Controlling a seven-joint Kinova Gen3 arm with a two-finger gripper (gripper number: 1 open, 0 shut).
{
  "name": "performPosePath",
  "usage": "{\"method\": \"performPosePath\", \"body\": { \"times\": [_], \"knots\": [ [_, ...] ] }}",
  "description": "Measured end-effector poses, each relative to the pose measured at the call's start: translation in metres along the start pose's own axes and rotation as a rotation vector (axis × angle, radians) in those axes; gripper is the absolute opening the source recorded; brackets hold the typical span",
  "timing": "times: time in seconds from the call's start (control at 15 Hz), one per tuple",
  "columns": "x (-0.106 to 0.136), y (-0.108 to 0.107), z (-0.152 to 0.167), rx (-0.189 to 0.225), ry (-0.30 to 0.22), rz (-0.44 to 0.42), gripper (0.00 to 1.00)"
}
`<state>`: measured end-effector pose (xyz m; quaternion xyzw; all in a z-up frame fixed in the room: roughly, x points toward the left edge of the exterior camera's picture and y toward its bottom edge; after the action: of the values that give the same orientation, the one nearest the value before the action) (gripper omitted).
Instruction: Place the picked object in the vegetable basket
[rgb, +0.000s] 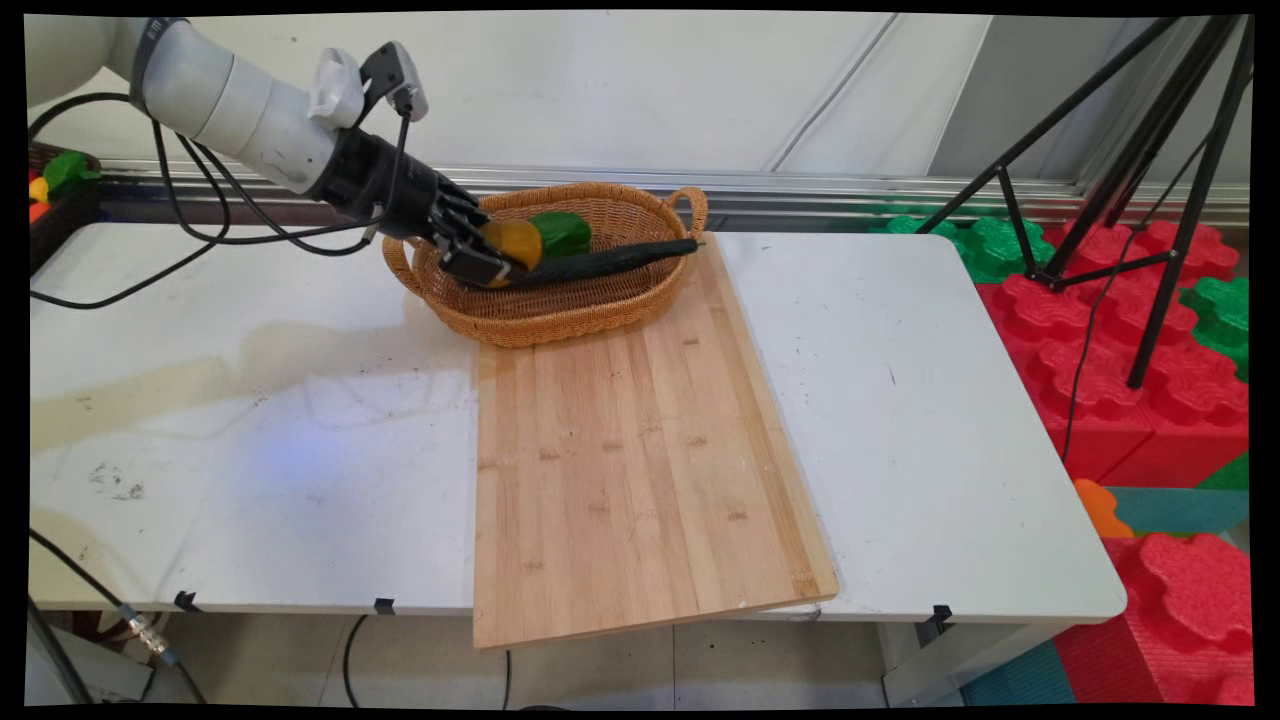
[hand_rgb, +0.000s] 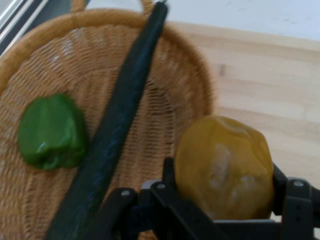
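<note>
No readable text, no labels, no brand names, no numbers, no signs on anything in either view

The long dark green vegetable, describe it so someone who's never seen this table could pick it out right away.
Find the wicker basket at the far end of the wooden cutting board. The cucumber lies lengthwise in it, its tip poking past the rim by the right handle. It is long, thin and almost black-green, unlike the squat bright green pepper and the round yellow fruit held in the gripper.
</note>
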<state>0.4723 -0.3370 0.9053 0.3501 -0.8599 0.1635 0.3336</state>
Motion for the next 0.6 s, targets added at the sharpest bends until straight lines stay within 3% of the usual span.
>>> {"method": "performPosePath", "body": {
  "times": [0.27, 0.6],
  "knots": [
    [-0.012, -0.021, 0.013, 0.042, -0.032, -0.039, 0.0],
    [-0.021, -0.037, 0.04, 0.056, -0.067, -0.056, 0.0]
  ]
}}
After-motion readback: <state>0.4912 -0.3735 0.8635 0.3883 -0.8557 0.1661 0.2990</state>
